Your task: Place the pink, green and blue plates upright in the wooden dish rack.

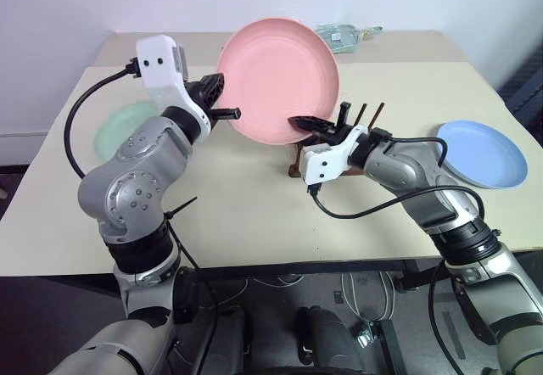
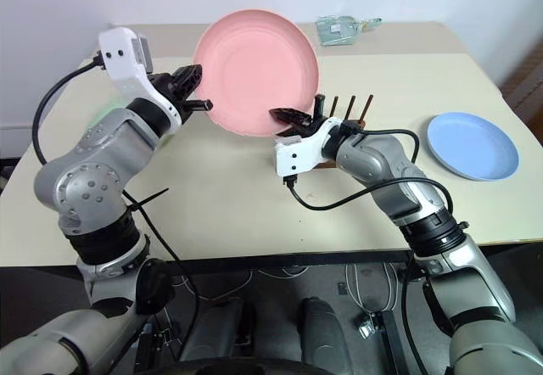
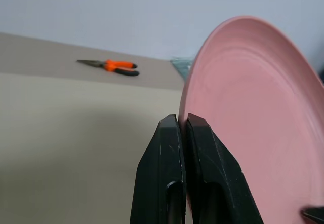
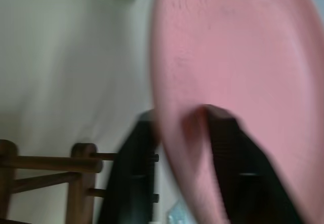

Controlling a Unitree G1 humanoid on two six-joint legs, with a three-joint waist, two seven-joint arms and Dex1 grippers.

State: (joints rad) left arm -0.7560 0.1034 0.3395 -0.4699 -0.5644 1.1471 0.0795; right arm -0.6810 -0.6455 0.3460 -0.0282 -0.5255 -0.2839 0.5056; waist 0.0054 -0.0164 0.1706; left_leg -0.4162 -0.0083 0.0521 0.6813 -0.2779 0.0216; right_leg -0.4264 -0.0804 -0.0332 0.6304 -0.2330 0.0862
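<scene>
In the left eye view the pink plate fills the upper centre, held upright in the air with its shallow hollow facing the camera; it is round, matte salmon plastic with faint concentric rings. The left gripper is clamped on its left rim, and the right gripper has its black fingers on the lower right rim. Behind the right wrist, dark pegs of the wooden dish rack stand up from the beige table; no plate sits in it. The blue plate lies flat at the right edge of the frame, and the green plate lies flat at the left, partly hidden behind the left arm. A clear plastic bag rests at the top, on the far table.

The right eye view shows the same arrangement, the pink plate slightly left of centre.

In the left wrist view the two black fingers pinch the thin rim of the pink plate, pressed together on it. Orange-handled pliers lie in the upper left on the far table.

In the right wrist view the fingers straddle the plate's edge, one on each face. Reddish-brown rails and round pegs of the rack occupy the lower left corner, and a bit of the green plate shows at the top.
</scene>
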